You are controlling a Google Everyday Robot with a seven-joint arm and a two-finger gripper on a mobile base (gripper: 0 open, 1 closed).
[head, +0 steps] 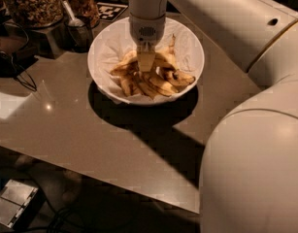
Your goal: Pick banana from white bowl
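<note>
The white bowl (102, 42) stands on the counter at the top middle, lined with crinkled white paper. Several pale-yellow bananas lie piled in it. One banana (179, 76) with a dark brown bruised end lies at the right of the pile. My gripper (146, 64) hangs straight down from the white wrist (147, 18) into the middle of the pile, touching the bananas there. It hides the part of the pile under it. I cannot tell which banana it touches.
Glass jars of nuts (34, 4) and a metal cup with a spoon (78, 30) stand behind the bowl at the left. Dark cables (17, 74) lie at the left of the tan counter (119, 144). My large white arm (255, 130) fills the right side.
</note>
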